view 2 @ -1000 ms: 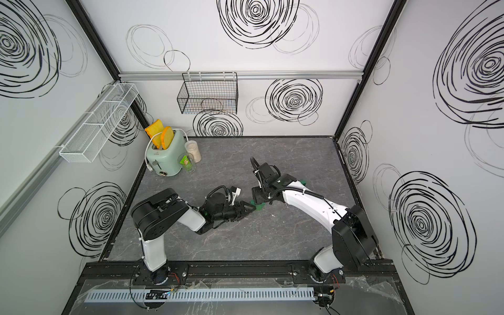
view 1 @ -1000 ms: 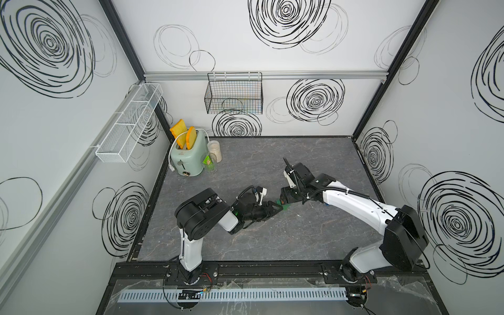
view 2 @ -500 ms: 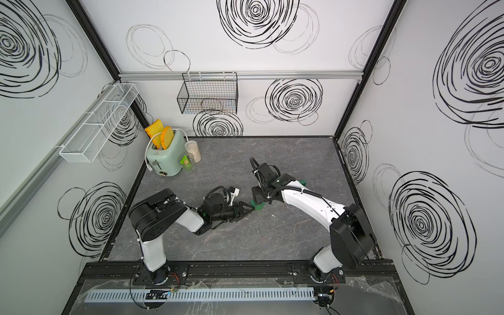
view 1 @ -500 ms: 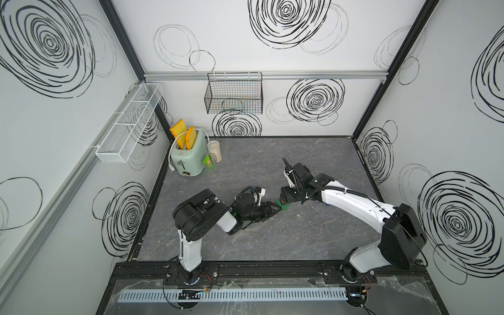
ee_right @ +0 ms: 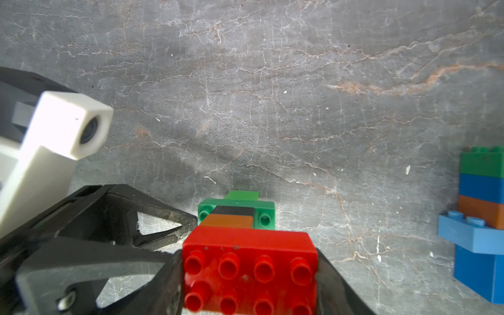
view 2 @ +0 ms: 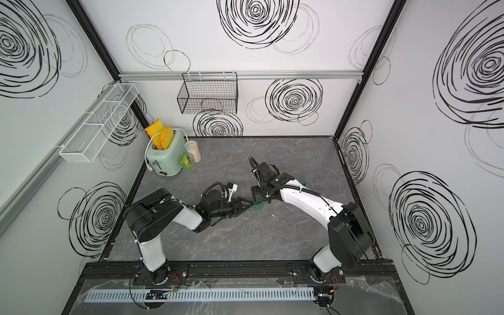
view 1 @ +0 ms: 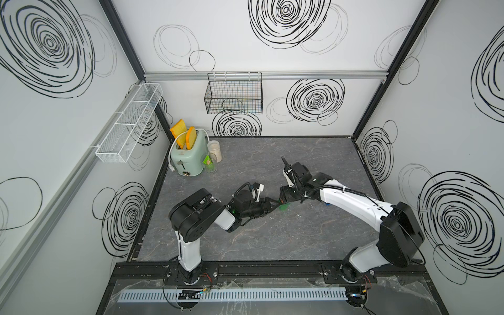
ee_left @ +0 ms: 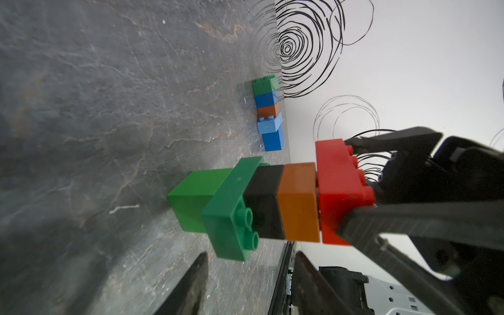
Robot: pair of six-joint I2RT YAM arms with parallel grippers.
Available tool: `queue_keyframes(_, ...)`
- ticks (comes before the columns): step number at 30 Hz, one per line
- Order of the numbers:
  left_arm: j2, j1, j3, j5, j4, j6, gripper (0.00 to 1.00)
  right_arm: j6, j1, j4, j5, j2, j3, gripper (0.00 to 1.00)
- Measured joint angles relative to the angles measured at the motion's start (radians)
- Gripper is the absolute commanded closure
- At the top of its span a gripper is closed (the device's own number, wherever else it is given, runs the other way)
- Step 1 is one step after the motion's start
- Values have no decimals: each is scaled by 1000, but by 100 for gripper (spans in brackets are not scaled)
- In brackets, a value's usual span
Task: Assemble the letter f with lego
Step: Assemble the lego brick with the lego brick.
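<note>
A lego stack stands upright from the table: green square at the base, then a green oblong, black, orange, and a red oblong on top. My right gripper is shut on the red brick's ends from above. In both top views only the stack's green base shows under the right gripper. My left gripper is open and low beside the stack, its fingers near the green oblong, with nothing between them. A second lego stack lies on the table.
A mint toaster with toast, a jar and a glass stand at the back left corner. A black wire basket and a white wire shelf hang on the walls. The second stack lies under my right forearm.
My right arm has edged a little to the left with the stack. The left arm has also edged a little to the left, and both grippers keep the same opening.
</note>
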Motion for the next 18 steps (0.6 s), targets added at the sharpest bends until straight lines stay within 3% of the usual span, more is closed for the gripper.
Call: queue_keyframes(18, 62, 15, 24, 9, -3, 6, 48, -24, -1, 12, -11, 5, -6, 44)
